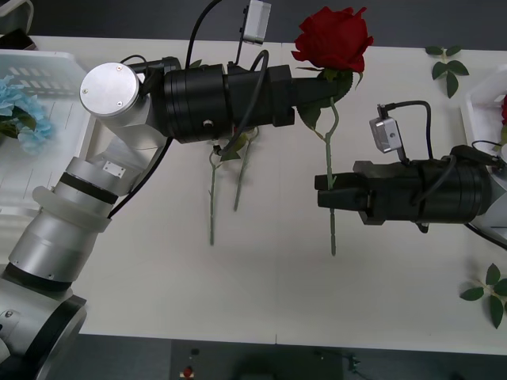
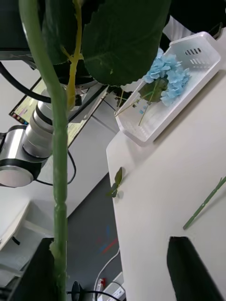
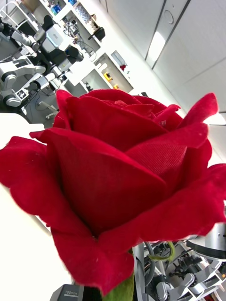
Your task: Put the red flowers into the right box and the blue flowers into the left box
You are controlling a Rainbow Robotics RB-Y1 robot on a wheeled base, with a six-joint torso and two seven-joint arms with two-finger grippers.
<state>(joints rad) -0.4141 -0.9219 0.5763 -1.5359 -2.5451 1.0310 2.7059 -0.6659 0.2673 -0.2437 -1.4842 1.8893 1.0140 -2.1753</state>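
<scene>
White table (image 1: 269, 293). At its left edge, a slotted white basket (image 1: 47, 75); at its right edge, a smooth-rimmed white tray (image 1: 479, 95). Two green stems (image 1: 212, 206) lie mid-table. Loose leaf sprigs (image 1: 450, 67) at the far right corner, more near the front right corner.

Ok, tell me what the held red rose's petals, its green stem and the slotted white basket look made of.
Red rose petals: likely fabric, matte, with a fine woven texture showing up close. Thin green stem: seemingly moulded plastic, slightly glossy, with small ridged joints; the right hand is at it and the left hand is by the bloom. Slotted white basket: hard plastic, smooth and semi-glossy, with regular moulded slots.
</scene>
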